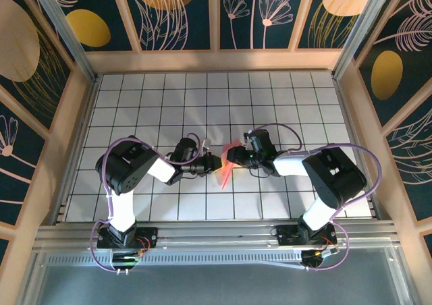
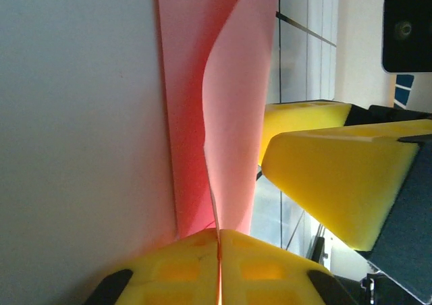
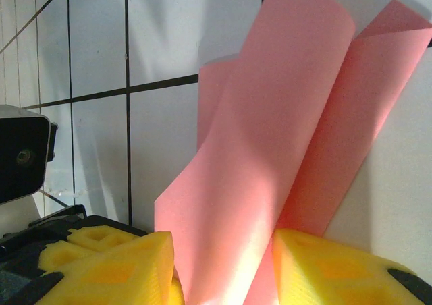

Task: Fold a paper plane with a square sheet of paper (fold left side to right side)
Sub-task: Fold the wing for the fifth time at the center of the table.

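At the middle of the white tiled table (image 1: pixel 270 102), the left gripper (image 2: pixel 218 234) was pinched tight on an edge of the thin pink-red paper sheet (image 2: pixel 233 116), half-folded and curling upright; just beyond, the right gripper (image 3: pixel 223 251) straddled it, jaws apart. Matching edges before creasing seemed wise.

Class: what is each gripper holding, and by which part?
The left gripper pinches the pink paper by one edge, layers together; right gripper stands open around it.
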Available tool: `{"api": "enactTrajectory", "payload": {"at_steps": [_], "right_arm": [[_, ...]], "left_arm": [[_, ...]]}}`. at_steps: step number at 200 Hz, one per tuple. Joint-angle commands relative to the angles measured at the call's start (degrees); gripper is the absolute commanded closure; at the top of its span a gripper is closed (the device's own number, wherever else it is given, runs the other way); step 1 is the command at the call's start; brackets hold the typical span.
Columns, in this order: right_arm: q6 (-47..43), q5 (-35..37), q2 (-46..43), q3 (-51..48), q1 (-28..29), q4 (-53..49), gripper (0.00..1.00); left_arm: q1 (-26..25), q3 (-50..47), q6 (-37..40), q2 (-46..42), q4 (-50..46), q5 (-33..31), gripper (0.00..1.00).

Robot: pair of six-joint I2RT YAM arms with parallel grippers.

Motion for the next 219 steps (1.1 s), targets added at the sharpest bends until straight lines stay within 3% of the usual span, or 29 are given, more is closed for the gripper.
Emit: {"api": "enactTrajectory", "payload": {"at_steps": [1, 122, 183, 219], "right_arm": [[-1.6, 1.4, 0.5, 1.3, 0.9, -2.0, 0.57], [-0.9, 3.4, -4.0, 1.1, 0.8, -3.9, 0.56], [-3.1, 6.4, -7.8, 2.2, 0.1, -10.6, 0.57], [-4.1, 2.0, -7.5, 4.8, -0.3, -11.4, 0.75]], "left_arm": [[0.4, 1.2, 2.3, 1.8, -2.5, -0.9, 0.94], [0.3, 2.9, 5.0, 4.1, -7.1, -2.4, 0.97], [0.3, 3.5, 5.6, 4.4, -8.2, -2.7, 0.97], [0.3, 4.0, 5.8, 4.7, -8.8, -2.6, 0.97]]}}
